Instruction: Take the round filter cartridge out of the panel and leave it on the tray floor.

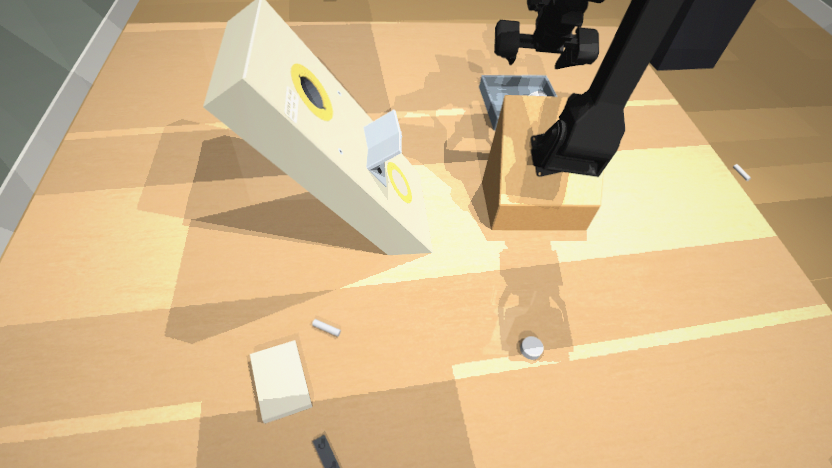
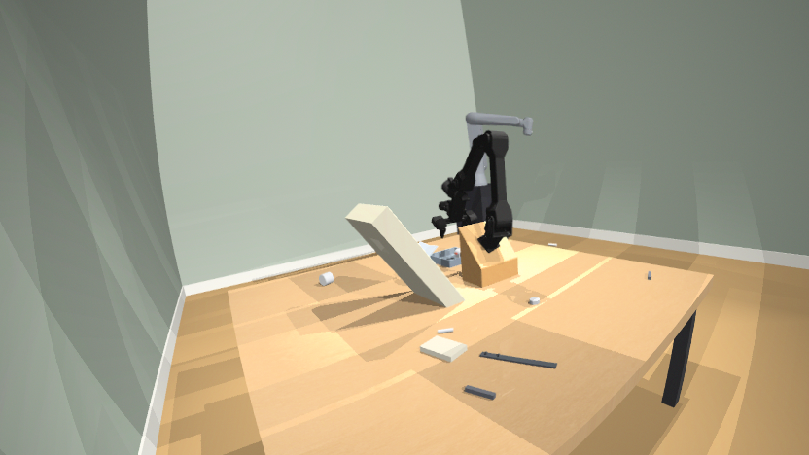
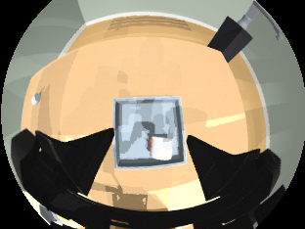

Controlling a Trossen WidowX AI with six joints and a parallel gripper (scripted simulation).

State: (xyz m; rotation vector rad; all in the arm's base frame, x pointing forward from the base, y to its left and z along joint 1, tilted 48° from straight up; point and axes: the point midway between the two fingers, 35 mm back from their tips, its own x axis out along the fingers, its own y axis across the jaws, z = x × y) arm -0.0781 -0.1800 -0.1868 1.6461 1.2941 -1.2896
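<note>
hovering over the grey tray (image 1: 493, 100) at 12 o'clock in the top view, the gripper (image 1: 546, 47) has its jaws spread wide on nothing. the cartridge (image 3: 163, 148) lies on the tray floor, so the step in hand looks like the closing retreat; the next move calls for lifting clear without brushing the tray wall. counted: one service panel (image 1: 273, 133) with two yellow-ringed ports, one tray, one cartridge, one wooden block (image 1: 544, 200)

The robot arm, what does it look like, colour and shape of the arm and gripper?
The arm is matte black all over, built of blocky, boxy links. The gripper is black too, with two wedge-shaped, tapering fingers. No cables or markings are visible.
</note>
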